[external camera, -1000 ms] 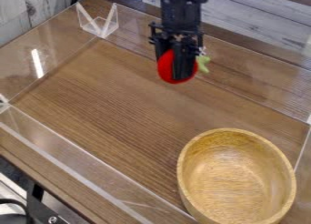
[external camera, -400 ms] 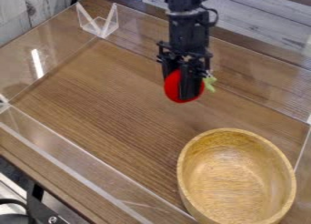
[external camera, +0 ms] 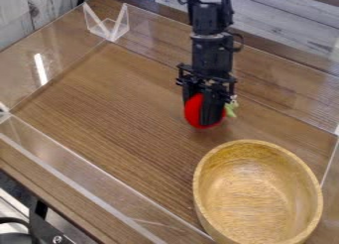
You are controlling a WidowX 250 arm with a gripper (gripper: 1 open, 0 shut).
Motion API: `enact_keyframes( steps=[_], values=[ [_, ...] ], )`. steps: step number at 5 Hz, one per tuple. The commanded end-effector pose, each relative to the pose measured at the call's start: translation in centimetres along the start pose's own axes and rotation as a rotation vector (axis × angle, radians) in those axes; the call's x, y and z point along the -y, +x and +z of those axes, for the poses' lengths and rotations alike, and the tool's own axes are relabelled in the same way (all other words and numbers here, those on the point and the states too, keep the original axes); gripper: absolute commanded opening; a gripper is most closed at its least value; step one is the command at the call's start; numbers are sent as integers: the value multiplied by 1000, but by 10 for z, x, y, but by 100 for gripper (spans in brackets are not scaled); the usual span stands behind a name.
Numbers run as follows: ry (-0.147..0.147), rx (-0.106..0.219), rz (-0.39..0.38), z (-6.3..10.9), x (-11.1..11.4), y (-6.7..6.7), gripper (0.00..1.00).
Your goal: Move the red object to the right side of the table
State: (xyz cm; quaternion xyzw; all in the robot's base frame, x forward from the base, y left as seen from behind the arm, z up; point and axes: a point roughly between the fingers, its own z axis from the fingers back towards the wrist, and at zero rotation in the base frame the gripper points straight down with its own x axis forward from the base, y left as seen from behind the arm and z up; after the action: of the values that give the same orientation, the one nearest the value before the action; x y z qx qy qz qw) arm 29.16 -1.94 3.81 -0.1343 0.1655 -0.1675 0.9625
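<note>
Small glossy red toy strawberry: on the right-hand part of the view, beyond the bowl, carried by the arm. Green leafy top pokes out at its right side. Whether its underside touches the wood below, cannot tell.

Black pincer: clenched on the strawberry from above, dark fingers over its upper part, red showing between and beneath them. Black jointed arm runs up from there, roughly upright, out past the top edge of the view; cables near its upper end.

Nearest neighbour: round light wooden bowl, lower right, nearer the camera than the strawberry and apart from it. Interior pale yellow-brown, bare as far as seen.

Under all this, brown wood-grain bench, grain running on a slant. Low clear acrylic walls edge it, seen along the near left side and again at the far side. Upper left, a clear angular piece standing near the far left corner. Lower left corner of the view: black cables or tubing outside the wall, partly cut off.
</note>
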Motion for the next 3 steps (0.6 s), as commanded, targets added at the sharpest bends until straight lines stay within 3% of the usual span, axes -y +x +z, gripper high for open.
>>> enact_keyframes(
  steps=[1, 3],
  values=[
    [37, 27, 3, 19, 2, 7, 0],
    [42, 3, 45, 33, -20, -4, 0]
  ],
)
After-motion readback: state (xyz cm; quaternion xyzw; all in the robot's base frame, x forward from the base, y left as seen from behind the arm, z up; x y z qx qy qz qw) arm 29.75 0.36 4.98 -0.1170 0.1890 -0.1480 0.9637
